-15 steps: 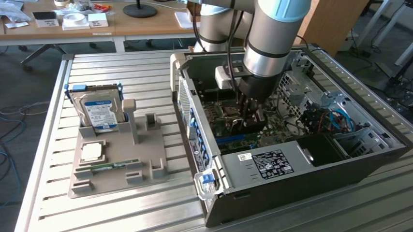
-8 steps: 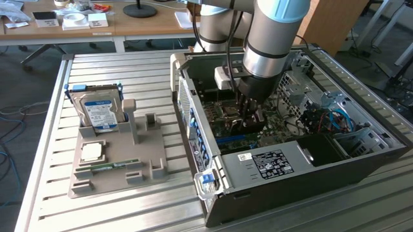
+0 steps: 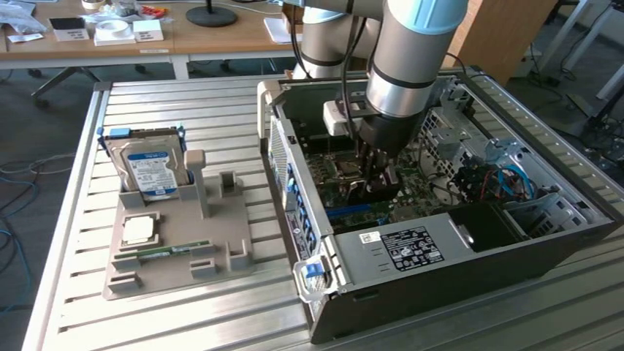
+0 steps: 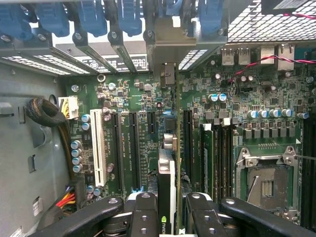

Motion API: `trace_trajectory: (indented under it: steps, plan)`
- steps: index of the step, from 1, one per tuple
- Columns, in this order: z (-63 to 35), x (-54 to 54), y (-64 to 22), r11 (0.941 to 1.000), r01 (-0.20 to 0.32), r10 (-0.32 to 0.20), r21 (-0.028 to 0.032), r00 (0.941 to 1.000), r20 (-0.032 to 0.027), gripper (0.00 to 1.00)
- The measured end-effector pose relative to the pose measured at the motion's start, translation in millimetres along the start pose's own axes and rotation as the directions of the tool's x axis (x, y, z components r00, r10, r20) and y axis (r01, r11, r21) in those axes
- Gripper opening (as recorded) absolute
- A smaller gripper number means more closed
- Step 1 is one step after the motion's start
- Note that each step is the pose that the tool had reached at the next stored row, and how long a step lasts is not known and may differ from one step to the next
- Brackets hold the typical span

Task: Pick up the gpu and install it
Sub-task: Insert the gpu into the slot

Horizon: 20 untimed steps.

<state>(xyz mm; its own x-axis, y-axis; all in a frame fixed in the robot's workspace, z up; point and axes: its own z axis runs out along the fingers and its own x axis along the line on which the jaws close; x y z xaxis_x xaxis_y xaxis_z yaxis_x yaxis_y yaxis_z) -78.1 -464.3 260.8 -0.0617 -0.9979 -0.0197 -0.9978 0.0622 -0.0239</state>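
At the exterior view's left we see a hard drive (image 3: 149, 174) standing in a grey holder (image 3: 239, 257). To the right, inside the open computer case (image 3: 439, 300), our gripper (image 4: 170, 210) is clamped on the gpu (image 4: 167, 173), which it holds edge-on over the motherboard (image 4: 133, 94) slots.

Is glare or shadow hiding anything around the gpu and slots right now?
Exterior view: daylight glares off the table, and the arm shades the case interior. Wrist view: the motherboard is evenly lit and the gpu stands clear edge-on, but the grille washes out.
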Motion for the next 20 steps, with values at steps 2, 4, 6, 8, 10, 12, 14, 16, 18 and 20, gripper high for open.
trace_trajectory:
  steps: [2,4,6,8,10,12,14,16,18,20]
  plan:
    - [0.0,0.0,0.0,1.0000,0.000,0.000,-0.0002,1.0000,0.0000,0.27]
    - [-0.1,0.0,-0.3,1.0000,0.000,0.000,-0.0043,1.0000,-0.0005,0.27]
    - [0.1,0.0,-1.1,1.0000,0.000,0.000,-0.0096,1.0000,-0.0005,0.27]
    - [0.0,-0.1,-1.6,0.9999,-0.001,0.001,-0.0119,1.0000,-0.0009,0.27]
    - [0.2,-0.2,-3.2,0.9999,-0.001,0.001,-0.0151,1.0000,-0.0008,0.27]
    - [0.1,-0.2,-3.9,0.9998,-0.001,0.001,-0.0180,1.0000,-0.0011,0.27]
    - [0.1,-0.2,-3.9,0.9998,-0.001,0.001,-0.0182,1.0000,-0.0012,0.27]
    - [0.1,-0.2,-3.9,0.9998,-0.001,0.001,-0.0181,1.0000,-0.0012,0.27]
    - [0.2,-0.2,-3.9,0.9998,0.001,-0.001,-0.0181,1.0000,-0.0011,0.27]
    - [0.1,-0.2,-2.7,0.9998,0.003,-0.003,-0.0182,1.0000,-0.0011,0.27]
